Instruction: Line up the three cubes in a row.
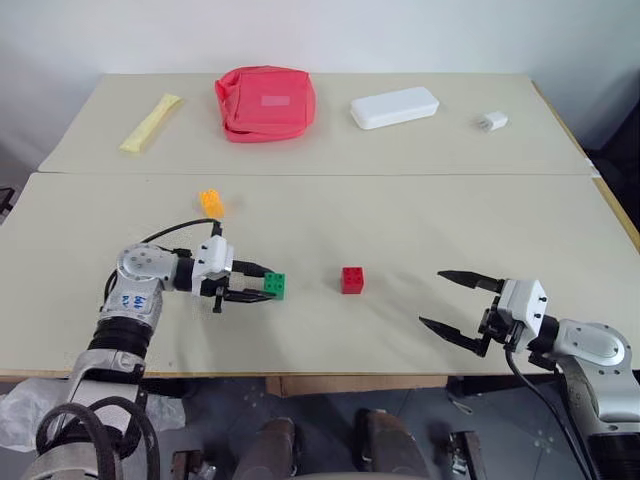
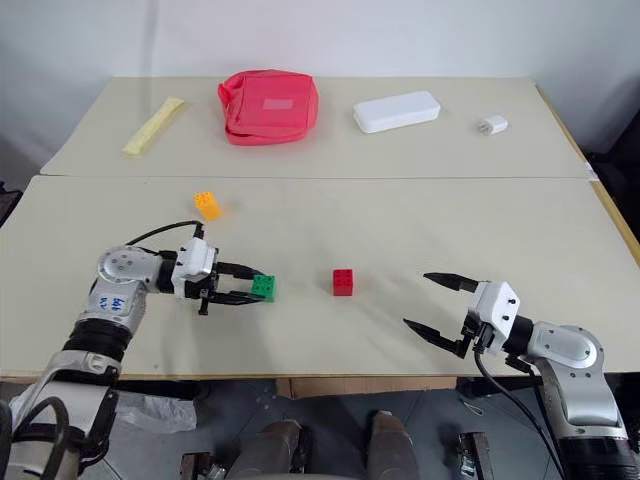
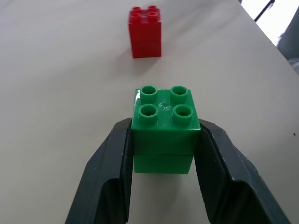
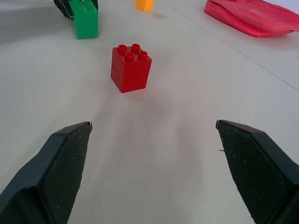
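Three studded cubes sit on the near table. The green cube (image 1: 275, 286) is at front left, and my left gripper (image 1: 262, 284) is shut on it, one black finger on each side (image 3: 112, 172). To its right, a short gap away, stands the red cube (image 1: 352, 279), free on the table. The orange cube (image 1: 211, 202) lies farther back on the left. At the front right, my right gripper (image 1: 446, 300) hovers open and empty, its fingers spread wide (image 4: 65, 163), pointing toward the red cube (image 4: 131, 67).
On the far table lie a yellow strip (image 1: 150, 122), a big red pouch (image 1: 265, 102), a white case (image 1: 394, 107) and a small white charger block (image 1: 492, 122). A seam (image 1: 320, 174) runs between the two tables.
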{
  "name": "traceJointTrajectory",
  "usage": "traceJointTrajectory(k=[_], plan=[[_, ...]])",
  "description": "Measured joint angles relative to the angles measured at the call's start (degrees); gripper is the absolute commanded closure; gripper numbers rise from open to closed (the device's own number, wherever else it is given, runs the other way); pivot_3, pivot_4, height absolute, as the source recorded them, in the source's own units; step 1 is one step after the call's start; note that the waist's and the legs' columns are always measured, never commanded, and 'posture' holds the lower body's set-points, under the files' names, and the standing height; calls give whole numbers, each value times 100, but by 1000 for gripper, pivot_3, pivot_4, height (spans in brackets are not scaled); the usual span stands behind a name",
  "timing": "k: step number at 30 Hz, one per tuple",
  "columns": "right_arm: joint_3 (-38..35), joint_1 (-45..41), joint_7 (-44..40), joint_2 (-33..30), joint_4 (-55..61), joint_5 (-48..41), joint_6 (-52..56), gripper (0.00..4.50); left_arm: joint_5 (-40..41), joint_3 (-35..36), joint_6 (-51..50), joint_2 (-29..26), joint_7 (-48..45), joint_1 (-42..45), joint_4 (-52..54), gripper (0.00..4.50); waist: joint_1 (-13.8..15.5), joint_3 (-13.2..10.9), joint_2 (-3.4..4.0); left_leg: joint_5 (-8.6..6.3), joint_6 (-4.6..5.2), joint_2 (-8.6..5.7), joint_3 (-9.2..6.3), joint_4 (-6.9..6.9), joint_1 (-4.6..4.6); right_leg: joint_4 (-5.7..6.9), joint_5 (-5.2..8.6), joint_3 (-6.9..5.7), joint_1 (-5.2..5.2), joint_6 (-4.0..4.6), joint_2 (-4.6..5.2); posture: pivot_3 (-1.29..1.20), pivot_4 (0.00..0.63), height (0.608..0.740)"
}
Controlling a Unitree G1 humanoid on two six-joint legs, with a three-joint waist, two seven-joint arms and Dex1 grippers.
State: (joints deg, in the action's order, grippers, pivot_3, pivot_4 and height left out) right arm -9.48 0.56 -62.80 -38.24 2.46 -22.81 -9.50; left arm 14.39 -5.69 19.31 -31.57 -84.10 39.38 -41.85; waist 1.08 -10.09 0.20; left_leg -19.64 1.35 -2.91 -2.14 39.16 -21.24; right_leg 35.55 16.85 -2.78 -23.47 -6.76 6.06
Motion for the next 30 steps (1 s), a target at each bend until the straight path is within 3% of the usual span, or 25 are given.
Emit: traceJointTrajectory(k=[11, 20, 24, 30], plan=[[5, 265, -27, 18, 203, -146, 10, 0, -263, 11, 515, 671, 187, 501, -873, 3022, 32, -3, -5, 2, 7, -10, -2, 2, -2, 1, -2, -1, -1, -5, 9, 0, 150, 740], [23, 315, -105, 19, 280, -183, 62, 0, -228, 297, 399, 616, 360, 511, -954, 188, 31, -4, -7, 2, 6, -9, -3, 2, -2, 2, -2, -1, -1, -5, 11, 0, 150, 740], [73, 277, -172, 44, 396, -226, 79, 0, 49, 692, 141, 245, 586, -107, 66, 188, -11, -4, -6, 2, 5, -4, -5, -1, 1, 0, -2, 5, -2, -4, 31, 0, 150, 740], [285, -193, -225, 322, 542, -522, 227, 0, 602, 1806, -870, -237, 1732, -2320, 2285, 87, -141, -4, -7, -1, -6, 10, -19, -4, 2, -6, 0, 48, 2, 0, 39, 0, 150, 740]])
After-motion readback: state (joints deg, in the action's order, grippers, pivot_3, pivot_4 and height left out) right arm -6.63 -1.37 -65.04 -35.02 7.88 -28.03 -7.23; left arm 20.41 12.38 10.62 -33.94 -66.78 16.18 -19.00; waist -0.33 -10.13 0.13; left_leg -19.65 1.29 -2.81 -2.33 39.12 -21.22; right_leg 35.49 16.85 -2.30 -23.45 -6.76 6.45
